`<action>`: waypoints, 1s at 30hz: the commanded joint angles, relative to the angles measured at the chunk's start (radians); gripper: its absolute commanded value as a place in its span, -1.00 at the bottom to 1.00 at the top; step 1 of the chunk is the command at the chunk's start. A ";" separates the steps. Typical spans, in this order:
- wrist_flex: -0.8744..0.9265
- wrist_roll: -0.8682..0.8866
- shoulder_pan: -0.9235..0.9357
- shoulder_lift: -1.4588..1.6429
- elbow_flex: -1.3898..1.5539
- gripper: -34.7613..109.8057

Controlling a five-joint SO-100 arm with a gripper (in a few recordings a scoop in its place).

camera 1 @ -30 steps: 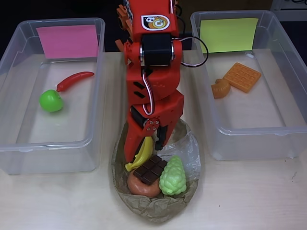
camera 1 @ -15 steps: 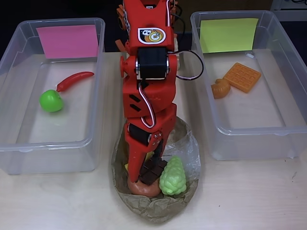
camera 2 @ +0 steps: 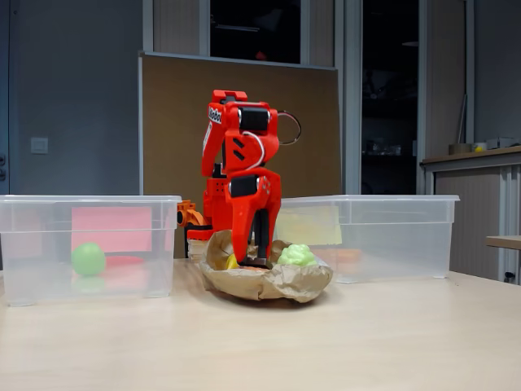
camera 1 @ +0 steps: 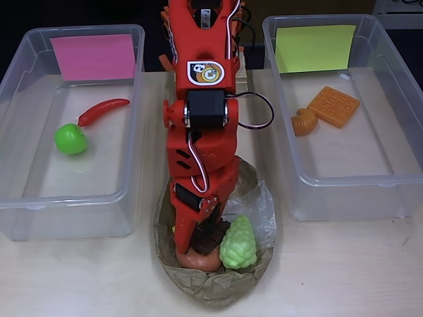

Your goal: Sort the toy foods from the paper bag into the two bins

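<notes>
In the overhead view, at the left stands the bin with the pink sheet (camera 1: 26,119), holding two pieces: one green apple (camera 1: 70,139) and one red chili (camera 1: 103,110). In the middle, on the pale surface (camera 1: 344,271), the brown paper bag (camera 1: 218,287) lies open with the red arm reaching down into it; the pincer (camera 1: 198,239) is lowered among the toys, its tips against the chocolate bar (camera 1: 207,242), but the arm's body hides the jaws and I cannot tell whether they are apart or closed on anything. Beside it in the bag sit one bunch of pale green grapes (camera 1: 238,244) and one donut (camera 1: 198,259), with a sliver of yellow at the arm's left edge, probably the bananas. At the right, the bin with the yellow-green sheet (camera 1: 396,99) holds two: one orange waffle (camera 1: 333,105) and one croissant (camera 1: 304,122). The step in hand looks like picking a piece from the bag; next it needs a firm grip, a clean lift clear of the crumpled paper, and a swing to the matching bin
</notes>
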 commanded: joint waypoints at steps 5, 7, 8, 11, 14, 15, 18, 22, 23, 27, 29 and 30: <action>-0.038 0.071 -0.034 0.011 0.038 -0.21; -0.044 0.081 -0.035 0.009 0.048 -0.22; -0.046 0.084 -0.037 0.009 0.049 -0.24; -0.046 0.087 -0.038 0.012 0.049 -0.31; -0.035 0.091 -0.038 0.031 0.049 -0.38; -0.028 0.095 -0.038 0.038 0.049 -0.40; 0.008 0.126 -0.032 0.074 0.049 -0.45; 0.080 0.167 -0.028 0.129 0.040 -0.52; 0.100 0.176 -0.029 0.144 0.038 -0.52; 0.155 0.204 -0.037 0.206 0.044 -0.52; 0.186 0.219 -0.041 0.235 0.044 -0.52; 0.202 0.229 -0.043 0.247 0.043 -0.52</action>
